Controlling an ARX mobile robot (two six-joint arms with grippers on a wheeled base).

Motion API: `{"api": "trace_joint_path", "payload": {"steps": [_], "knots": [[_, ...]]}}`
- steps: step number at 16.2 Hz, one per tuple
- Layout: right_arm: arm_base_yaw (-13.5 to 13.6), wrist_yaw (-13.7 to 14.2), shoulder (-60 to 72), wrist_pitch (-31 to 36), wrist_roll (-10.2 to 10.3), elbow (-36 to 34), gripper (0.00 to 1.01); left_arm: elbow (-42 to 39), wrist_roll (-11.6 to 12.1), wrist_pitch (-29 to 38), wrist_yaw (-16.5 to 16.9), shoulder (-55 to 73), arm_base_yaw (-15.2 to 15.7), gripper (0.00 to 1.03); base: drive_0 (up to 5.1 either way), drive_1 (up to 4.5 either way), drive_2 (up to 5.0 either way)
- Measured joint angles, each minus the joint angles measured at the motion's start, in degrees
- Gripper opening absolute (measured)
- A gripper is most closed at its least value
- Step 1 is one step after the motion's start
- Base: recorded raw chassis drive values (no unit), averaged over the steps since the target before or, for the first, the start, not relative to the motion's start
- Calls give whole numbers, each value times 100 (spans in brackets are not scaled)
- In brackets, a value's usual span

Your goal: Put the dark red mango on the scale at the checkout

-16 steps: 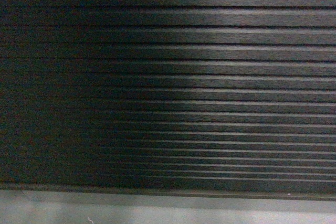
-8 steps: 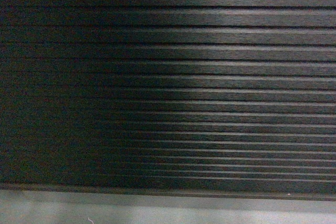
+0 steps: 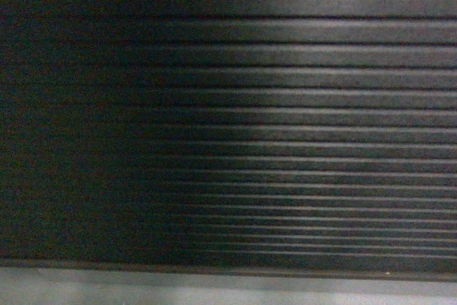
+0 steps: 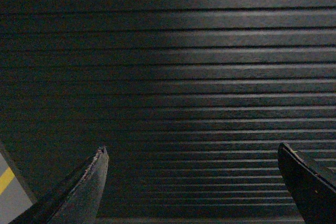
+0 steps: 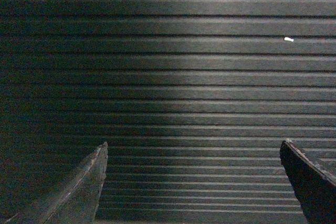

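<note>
The head view is sitting slightly higher on the counter (image 3: pixel 285 105) front than a second ago, its ribs blurring; the base appears to be shifting. Left claw (image 4: pixel 191 182) and right claw (image 5: pixel 191 182) are both gaping wide, carrying nothing. Mango and scale are not showing in any view. Floor (image 3: pixel 214 289) is showing under the panel; room ahead is looking tight.

No readable text, labels, brands or numbers, only the ribbed dark checkout (image 3: pixel 285 105) front
</note>
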Motion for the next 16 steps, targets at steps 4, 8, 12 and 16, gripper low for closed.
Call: {"api": "trace_joint_path", "payload": {"steps": [4, 8, 12, 16], "knots": [[0, -9, -2, 20, -4, 0, 98, 0, 0, 17, -11, 0, 0, 98, 0, 0, 0], [0, 2, -2, 26, 2, 0, 98, 0, 2, 22, -4, 0, 0, 98, 0, 0, 0], [0, 4, -2, 22, 7, 0, 98, 0, 0, 22, -7, 0, 0, 98, 0, 0, 0], [0, 4, -2, 20, 4, 0, 98, 0, 2, 20, -4, 0, 0, 98, 0, 0, 0]]}}
